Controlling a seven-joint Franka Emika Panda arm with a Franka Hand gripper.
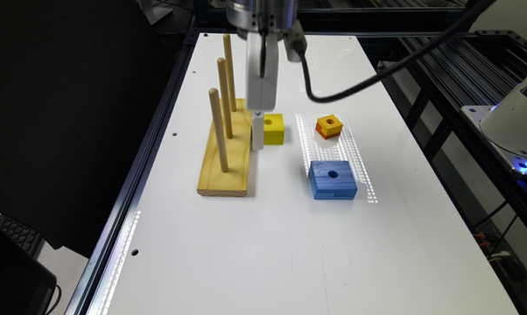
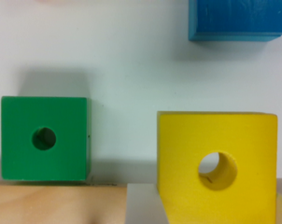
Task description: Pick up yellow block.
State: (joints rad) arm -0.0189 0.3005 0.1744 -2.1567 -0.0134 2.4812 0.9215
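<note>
The hand (image 1: 259, 135) stands low with its fingers narrowly flanking the yellow block (image 1: 274, 129)

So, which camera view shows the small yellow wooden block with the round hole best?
The wrist view: the yellow block is large there, its round hole clear, a grey finger at its side. In the exterior view it is small, partly behind the gripper.
</note>
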